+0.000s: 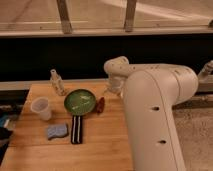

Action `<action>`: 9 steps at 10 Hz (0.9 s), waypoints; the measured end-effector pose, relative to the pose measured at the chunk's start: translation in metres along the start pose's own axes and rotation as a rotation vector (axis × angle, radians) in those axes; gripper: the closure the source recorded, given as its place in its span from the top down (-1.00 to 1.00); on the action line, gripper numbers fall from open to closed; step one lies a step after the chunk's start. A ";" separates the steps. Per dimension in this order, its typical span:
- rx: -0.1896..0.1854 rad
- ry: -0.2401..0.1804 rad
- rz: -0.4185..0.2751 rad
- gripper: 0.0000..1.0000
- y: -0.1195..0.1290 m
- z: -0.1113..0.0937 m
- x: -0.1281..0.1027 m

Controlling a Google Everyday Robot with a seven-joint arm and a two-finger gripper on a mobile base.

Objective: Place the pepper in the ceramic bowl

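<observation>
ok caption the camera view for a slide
robot claw hovers behind small dark red pepper lying beside glossy green ceramic bowl

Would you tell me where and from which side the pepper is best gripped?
Probably across its middle, from above. The pepper lies flat on the table, long and thin, just right of the bowl, so a side approach looks cramped; closing across its narrow width suits it. The gripper, open, hovers behind and right of it.

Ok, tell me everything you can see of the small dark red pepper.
The small dark red pepper is elongated, lying on the wooden table just right of the round green ceramic bowl, outside it; whether they touch is unclear. The gripper hangs open just behind it, holding nothing.
</observation>
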 end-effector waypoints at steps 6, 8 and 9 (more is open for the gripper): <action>-0.039 0.059 -0.009 0.60 0.019 0.013 0.021; -0.042 0.079 -0.008 0.60 0.021 0.018 0.026; -0.044 0.087 -0.006 0.60 0.021 0.020 0.028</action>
